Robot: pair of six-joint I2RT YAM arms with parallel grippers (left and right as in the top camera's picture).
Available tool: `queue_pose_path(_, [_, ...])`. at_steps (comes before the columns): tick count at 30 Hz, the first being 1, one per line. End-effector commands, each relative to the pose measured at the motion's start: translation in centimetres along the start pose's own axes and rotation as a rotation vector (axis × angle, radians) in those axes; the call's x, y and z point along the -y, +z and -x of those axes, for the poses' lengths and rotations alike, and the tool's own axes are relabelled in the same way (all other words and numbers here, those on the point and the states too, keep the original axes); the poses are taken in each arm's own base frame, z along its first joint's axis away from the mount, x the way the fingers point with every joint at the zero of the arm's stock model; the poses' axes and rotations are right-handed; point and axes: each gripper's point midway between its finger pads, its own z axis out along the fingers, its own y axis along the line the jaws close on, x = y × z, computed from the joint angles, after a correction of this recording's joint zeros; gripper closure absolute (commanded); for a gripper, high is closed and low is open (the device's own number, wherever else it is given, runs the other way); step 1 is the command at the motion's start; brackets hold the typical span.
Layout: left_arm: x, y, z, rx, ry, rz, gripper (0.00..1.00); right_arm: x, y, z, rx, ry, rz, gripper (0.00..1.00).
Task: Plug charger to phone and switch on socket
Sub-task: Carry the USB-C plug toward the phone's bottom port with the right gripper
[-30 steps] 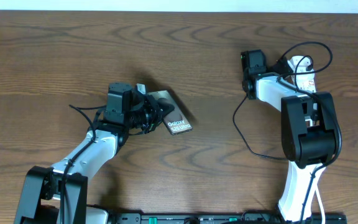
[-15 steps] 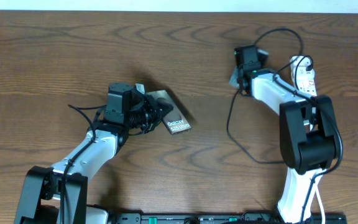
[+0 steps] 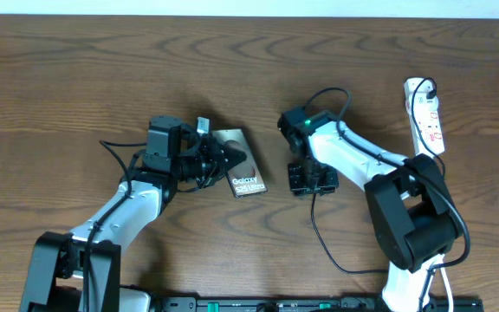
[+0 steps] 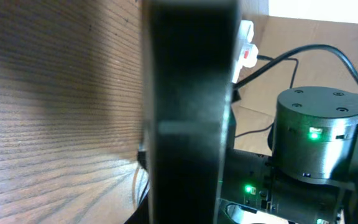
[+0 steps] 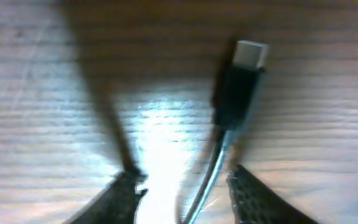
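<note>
The phone shows its dark screen with white lettering at the table's middle. My left gripper is shut on its left edge. In the left wrist view the phone fills the middle as a dark edge-on bar. My right gripper hovers just right of the phone, with the charger cable trailing back from it. In the right wrist view the charger's metal-tipped connector lies on the wood ahead of my right gripper. Its jaws are apart and the cable runs between them, near the right finger. The socket lies at the far right.
The socket's white end with a red switch shows past the phone in the left wrist view. The right arm's joint with a green light is there too. The right arm's base stands at the front right.
My right arm swung left from beside the socket to just right of the phone, dragging the charger cable along. The left gripper turned the phone slightly.
</note>
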Motion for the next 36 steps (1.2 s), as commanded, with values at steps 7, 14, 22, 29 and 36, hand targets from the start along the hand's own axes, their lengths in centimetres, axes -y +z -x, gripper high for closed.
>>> queue_pose_path(7, [0.3,-4.6,3.7,0.064,0.055,-0.099,0.93,0.6,-0.2,0.5,0.052,0.150,-0.049,0.49])
queue_pose_path(14, [0.6,-4.9,3.3,0.039,0.052,-0.124,0.92,2.4,0.5,0.2,0.078,0.231,-0.139,0.74])
queue_pose_path(22, [0.2,-4.8,3.0,0.024,0.020,-0.113,0.93,1.2,0.6,-0.6,0.032,0.223,-0.088,0.98])
queue_pose_path(29, [-0.2,-4.8,0.9,-0.073,-0.073,-0.121,0.92,-2.6,0.0,-0.5,-0.009,0.211,0.117,0.99])
queue_pose_path(36, [3.9,-5.8,0.0,-0.168,0.069,-0.298,0.92,-5.4,-8.3,-3.3,0.072,-0.027,0.390,0.99])
